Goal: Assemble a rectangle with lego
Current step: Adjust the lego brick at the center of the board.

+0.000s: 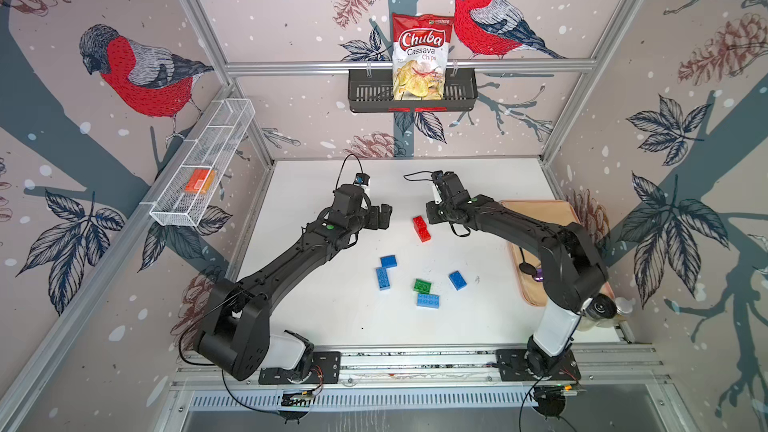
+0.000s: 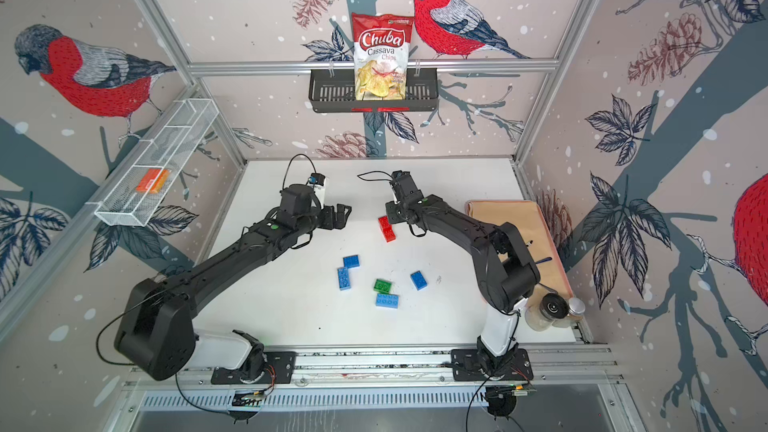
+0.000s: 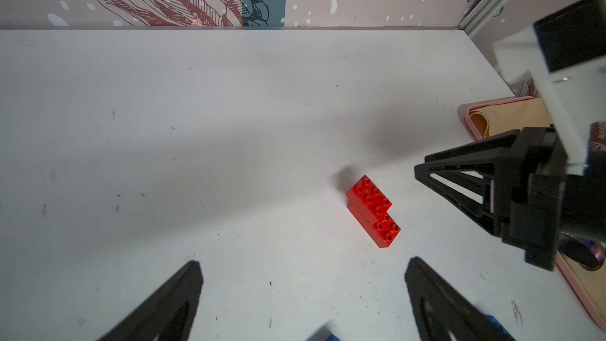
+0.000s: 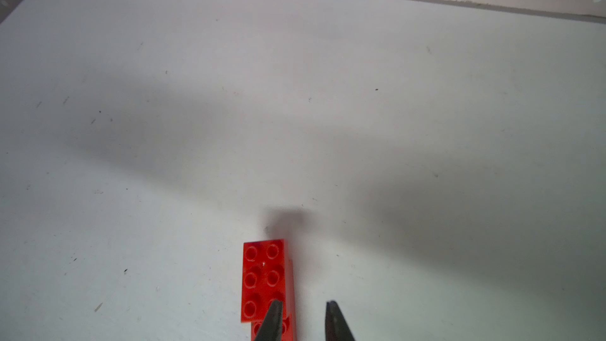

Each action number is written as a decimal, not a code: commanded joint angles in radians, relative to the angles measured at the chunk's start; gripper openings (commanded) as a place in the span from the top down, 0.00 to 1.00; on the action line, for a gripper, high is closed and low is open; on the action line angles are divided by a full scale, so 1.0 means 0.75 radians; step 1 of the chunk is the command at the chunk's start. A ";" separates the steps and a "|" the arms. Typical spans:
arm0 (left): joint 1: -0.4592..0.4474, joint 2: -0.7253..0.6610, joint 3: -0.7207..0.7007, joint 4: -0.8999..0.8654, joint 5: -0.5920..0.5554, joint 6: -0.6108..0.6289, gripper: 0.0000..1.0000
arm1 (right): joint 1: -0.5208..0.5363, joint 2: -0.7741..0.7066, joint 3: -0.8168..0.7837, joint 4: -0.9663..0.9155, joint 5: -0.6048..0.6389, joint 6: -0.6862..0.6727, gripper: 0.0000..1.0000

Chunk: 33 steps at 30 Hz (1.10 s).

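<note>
Lego red pair (image 1: 421, 228) near the middle of the white desk (image 1: 332, 326) in a top view, one brick stacked on the other with a step left showing. Closer to the front edge, five loose bricks: dark blue brick (image 1: 388, 260) at the end of a long blue brick (image 1: 382, 278) (seemingly touching), green brick (image 1: 422, 285) just beside a light blue brick (image 1: 428, 300), lone blue brick (image 1: 457, 280) more toward the right edge. Left claw (image 1: 386, 216) and right claw (image 1: 431, 217) on either side of the red pair, both apart from it (openings too small to judge here). Pink tray (image 1: 540, 209) along the right edge, partly under the right arm.

Same layout again in a top view: red pair (image 2: 387, 228) between left claw (image 2: 343, 216) and right claw (image 2: 390, 216), green brick (image 2: 383, 285) and light blue brick (image 2: 387, 300) nearer the front edge.

Left wrist view: left claw (image 3: 305, 262) spread wide over bare desk, nothing between its fingers (image 3: 173, 303). Red pair (image 3: 373, 211) beyond the tips, studs up. Right claw (image 3: 419, 172) near the pair without touching, fingers drawn together to a point. Tray (image 3: 467, 119) corner behind it, beige lining inside.

Right wrist view: right claw (image 4: 303, 306) narrow, only a slim strip of bare desk between the tips, gripping nothing. One finger (image 4: 273, 319) overlapping the red pair (image 4: 264, 277) in the picture (contact impossible to tell).
</note>
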 commanded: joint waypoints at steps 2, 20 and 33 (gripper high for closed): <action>0.013 0.004 0.008 -0.006 -0.025 -0.011 0.04 | 0.005 0.096 0.082 -0.099 -0.037 0.009 0.76; 0.074 0.023 0.013 -0.010 0.016 -0.052 0.04 | 0.060 0.195 0.160 -0.152 -0.071 -0.001 0.85; 0.084 0.025 0.011 -0.010 0.008 -0.052 0.04 | 0.081 0.191 0.101 -0.142 -0.062 0.023 0.86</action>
